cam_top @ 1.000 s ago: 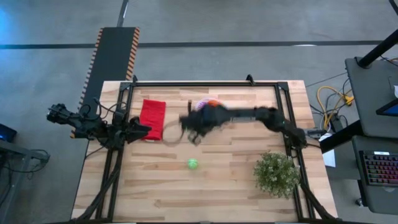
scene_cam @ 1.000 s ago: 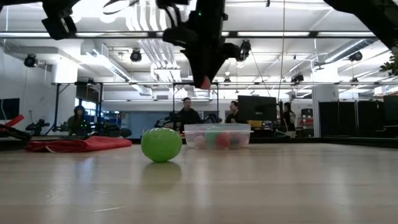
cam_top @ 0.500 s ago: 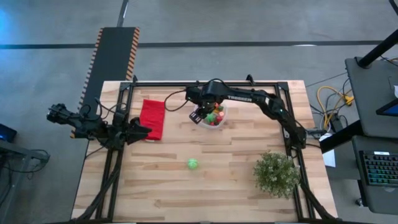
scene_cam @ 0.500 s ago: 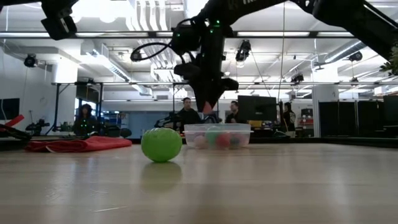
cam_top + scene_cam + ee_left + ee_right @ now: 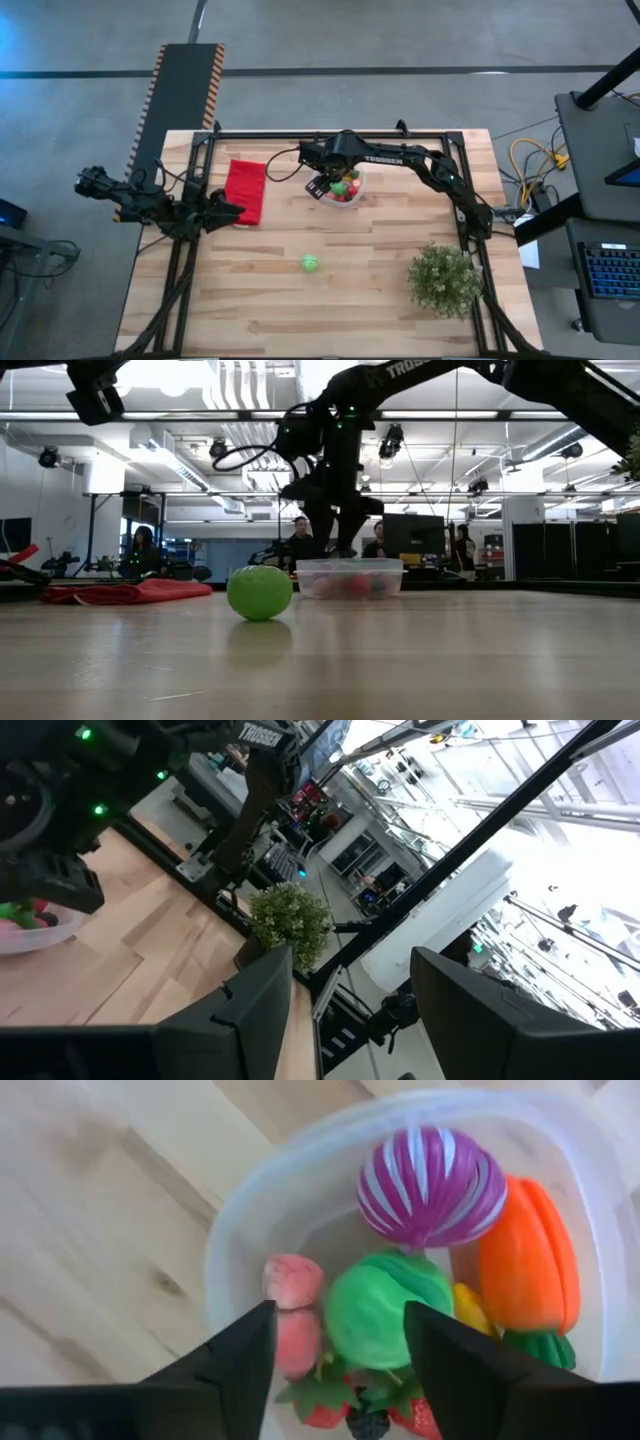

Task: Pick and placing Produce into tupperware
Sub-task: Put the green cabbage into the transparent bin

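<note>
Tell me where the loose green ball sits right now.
In the high view the green ball lies alone on the bare wood near the table's middle, apart from the tupperware and left of the potted plant.

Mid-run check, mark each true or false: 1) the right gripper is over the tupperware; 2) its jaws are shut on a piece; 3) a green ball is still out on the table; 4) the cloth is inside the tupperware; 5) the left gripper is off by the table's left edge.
1) Right gripper over the tupperware: true.
2) Shut on a piece: false, jaws apart, nothing between them.
3) Green ball on the table: true.
4) Cloth in the tupperware: false, it lies on the table beside it.
5) Left gripper by the left edge: true.
</note>
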